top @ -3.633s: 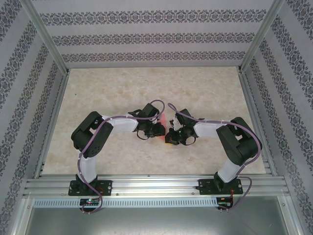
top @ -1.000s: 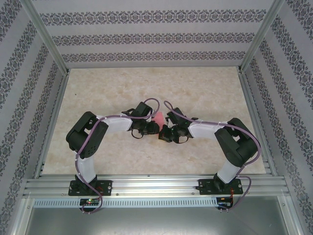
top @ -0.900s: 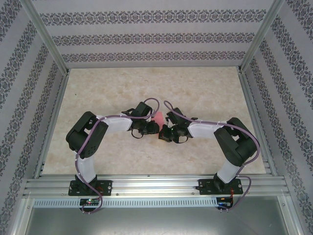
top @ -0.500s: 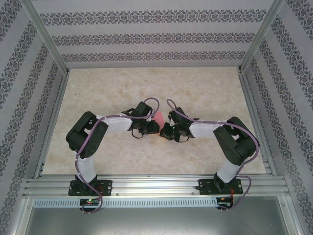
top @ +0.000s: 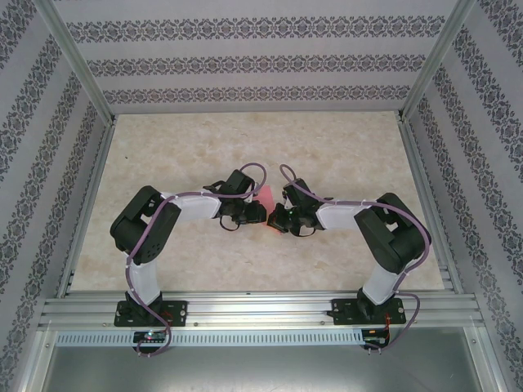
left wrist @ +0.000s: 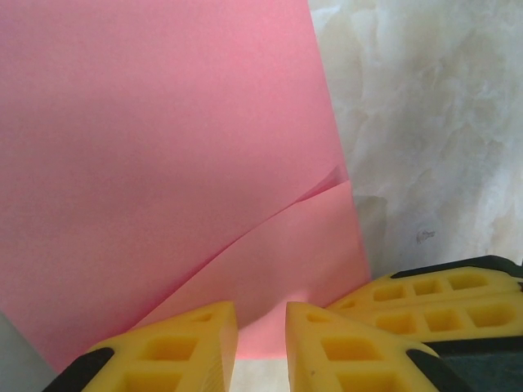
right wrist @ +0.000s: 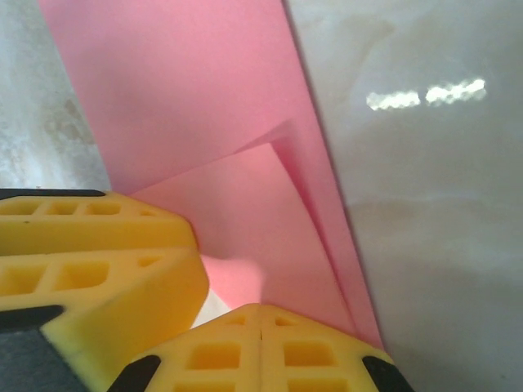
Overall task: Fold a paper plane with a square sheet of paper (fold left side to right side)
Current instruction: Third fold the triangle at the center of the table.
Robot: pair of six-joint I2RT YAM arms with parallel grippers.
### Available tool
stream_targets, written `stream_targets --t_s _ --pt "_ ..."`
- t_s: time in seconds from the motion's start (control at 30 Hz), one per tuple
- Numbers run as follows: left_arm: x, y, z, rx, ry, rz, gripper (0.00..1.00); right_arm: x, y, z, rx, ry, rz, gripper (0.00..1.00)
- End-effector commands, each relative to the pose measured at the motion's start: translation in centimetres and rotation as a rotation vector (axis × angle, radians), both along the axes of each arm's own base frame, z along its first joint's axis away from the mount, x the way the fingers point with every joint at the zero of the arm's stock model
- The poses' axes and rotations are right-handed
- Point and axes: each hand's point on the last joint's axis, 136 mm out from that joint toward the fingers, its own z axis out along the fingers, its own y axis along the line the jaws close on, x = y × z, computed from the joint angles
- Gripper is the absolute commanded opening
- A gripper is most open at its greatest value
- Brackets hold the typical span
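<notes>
Open bench (left wrist: 433, 131) flanks the folded pink sheet (left wrist: 163, 147) ahead; left claw (left wrist: 261, 331) barely parted, right claw (right wrist: 260, 327) closed at its edge, grip unclear.

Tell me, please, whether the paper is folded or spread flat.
Partly folded: the paper shows overlapping layers in both wrist views, one layer's edge lying across another.

Pink sheet, part-folded, mid-bench.
The square sheet of paper (top: 265, 197) (left wrist: 163, 147) (right wrist: 204, 90), plain pink-red, was doubled over itself. One loose layer curved across another, a pointed corner showing near its long straight edge, over the pale marbled bench (top: 327, 147).
</notes>
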Motion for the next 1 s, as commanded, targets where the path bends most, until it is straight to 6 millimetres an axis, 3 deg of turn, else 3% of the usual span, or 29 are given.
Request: stream_targets --t_s 0.0,0.63,0.97 --pt "-1.6 1.4 -3.0 0.084 0.063 0.006 0.26 -1.2 -1.5 -1.8 -0.074 0.04 0.0 0.05" --pt "-1.6 1.8 -3.0 0.103 0.057 0.007 0.25 -6.2 -6.5 -3.6 -0.178 0.132 0.002 0.05" --pt "-1.4 1.6 -2.3 0.1 0.055 0.01 0.25 -6.3 -8.3 -2.3 -0.189 0.1 -0.016 0.06"
